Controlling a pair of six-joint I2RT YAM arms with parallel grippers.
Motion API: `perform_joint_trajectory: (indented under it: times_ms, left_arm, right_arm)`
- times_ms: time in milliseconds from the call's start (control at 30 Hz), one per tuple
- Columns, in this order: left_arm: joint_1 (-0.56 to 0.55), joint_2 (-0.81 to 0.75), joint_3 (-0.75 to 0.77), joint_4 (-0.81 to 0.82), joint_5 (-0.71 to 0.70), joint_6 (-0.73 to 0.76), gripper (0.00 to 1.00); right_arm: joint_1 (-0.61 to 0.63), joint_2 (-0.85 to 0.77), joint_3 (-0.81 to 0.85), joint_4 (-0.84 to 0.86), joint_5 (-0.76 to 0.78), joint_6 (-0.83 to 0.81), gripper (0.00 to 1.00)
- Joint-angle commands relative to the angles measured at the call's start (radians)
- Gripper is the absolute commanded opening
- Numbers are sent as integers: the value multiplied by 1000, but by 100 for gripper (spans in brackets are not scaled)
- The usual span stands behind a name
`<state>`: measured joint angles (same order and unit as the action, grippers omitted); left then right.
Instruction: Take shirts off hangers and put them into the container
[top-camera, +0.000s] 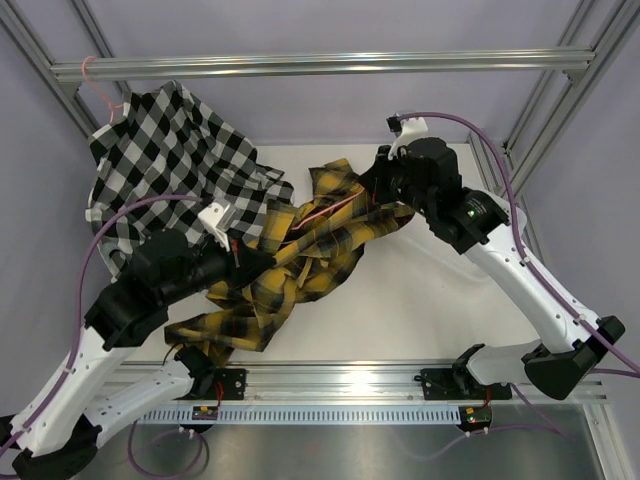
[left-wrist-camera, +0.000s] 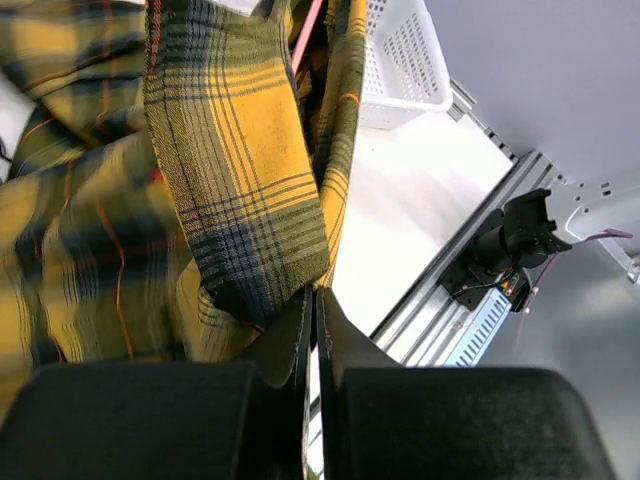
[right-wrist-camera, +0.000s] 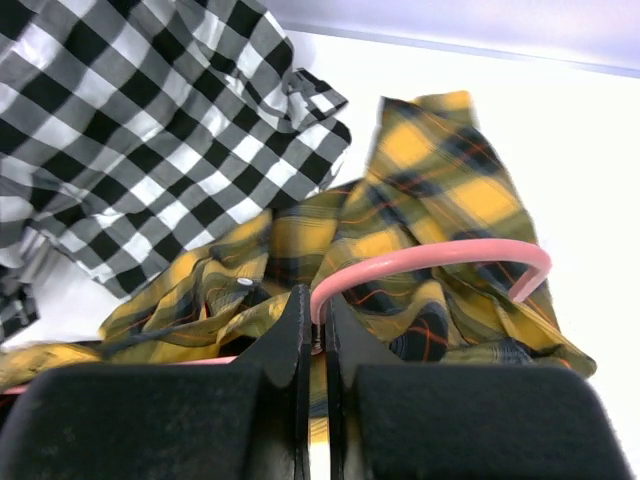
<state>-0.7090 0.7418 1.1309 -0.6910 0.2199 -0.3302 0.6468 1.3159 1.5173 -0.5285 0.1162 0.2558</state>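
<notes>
Looking down from the top camera, the yellow plaid shirt (top-camera: 300, 265) is the big mess in the middle of the table (top-camera: 430, 290), stretched in a twisted rope between the two arms, with its lower end heaped near the front edge. Crowding it on the left is the black-and-white check shirt (top-camera: 165, 160), which hangs on its own pink hanger (top-camera: 105, 97) hooked over the aluminium rail (top-camera: 330, 66) and drapes down until its hem touches the yellow one. The white basket (left-wrist-camera: 405, 60) shows up in the left wrist view, past the hanging yellow cloth, so that shirt sits between the gripper and the basket. The left arm comes up from its base low and angled to the right, wrist buried in the shirt's near side. The left gripper (left-wrist-camera: 312, 298) has its fingers pressed flat together right at the bottom edge of a hanging strip of yellow plaid; the cloth touches the tips, but I can't tell if any is really caught between them. The right arm runs back and to the left, elbow bent, wrist at the far end of the shirt. The right gripper (right-wrist-camera: 312, 305) is clamped on the thin wire of the other pink hanger (right-wrist-camera: 430, 258), whose hook curves off to the right above the yellow fabric.
</notes>
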Motion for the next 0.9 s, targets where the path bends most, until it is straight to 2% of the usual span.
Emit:
perform_joint_trajectory:
  times_ms: [0, 200, 233, 300, 433, 467, 700, 867]
  left_arm:
    - [-1, -102, -86, -126, -43, -70, 0]
    - [-1, -119, -66, -159, -289, -128, 0]
    - [-1, -113, -60, -145, -298, -130, 4]
    - [-1, -99, -45, -88, -284, -132, 24]
    - [-1, -36, 0, -27, -235, -159, 48]
    - [-1, -10, 16, -10, -226, -164, 57]
    - [-1, 94, 85, 24, -154, -187, 74]
    - [-1, 188, 153, -14, -215, -213, 77]
  right_arm:
    - [-53, -4, 61, 13, 85, 23, 0]
    - [-53, -21, 40, 15, 4, -3, 0]
    - [-55, -26, 28, 18, -1, -6, 0]
    - [-55, -38, -22, 31, -19, -7, 0]
    - [-50, -61, -95, 65, -47, 0, 0]
    - [-41, -67, -112, 71, -44, -1, 0]
    - [-12, -86, -161, 97, 28, -39, 0]
    - [11, -87, -177, 127, 83, -73, 0]
